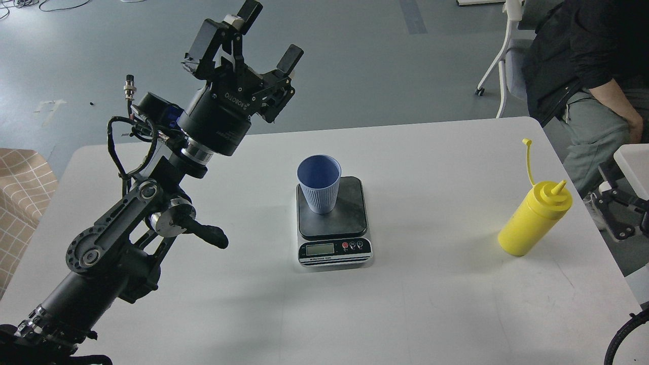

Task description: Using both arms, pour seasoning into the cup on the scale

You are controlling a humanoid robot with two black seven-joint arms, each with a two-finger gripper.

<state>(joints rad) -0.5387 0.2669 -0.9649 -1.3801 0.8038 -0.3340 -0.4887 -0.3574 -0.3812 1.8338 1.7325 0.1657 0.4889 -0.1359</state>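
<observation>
1. The cup stands upright on the far left part of the scale, mid-table.
2. The bottle stands near the right edge, cap off its nozzle, well apart from the scale.
3. The left gripper hangs above the far left edge, fingers spread, holding nothing.
4. The right gripper shows at the right edge, beside the table.

The left arm is cut off at the lower left corner. Only a dark curved bit is seen at the lower right edge; what it is cannot be told. The scale's display is too small to be read. The seated person is cropped by the top and right edges.
</observation>
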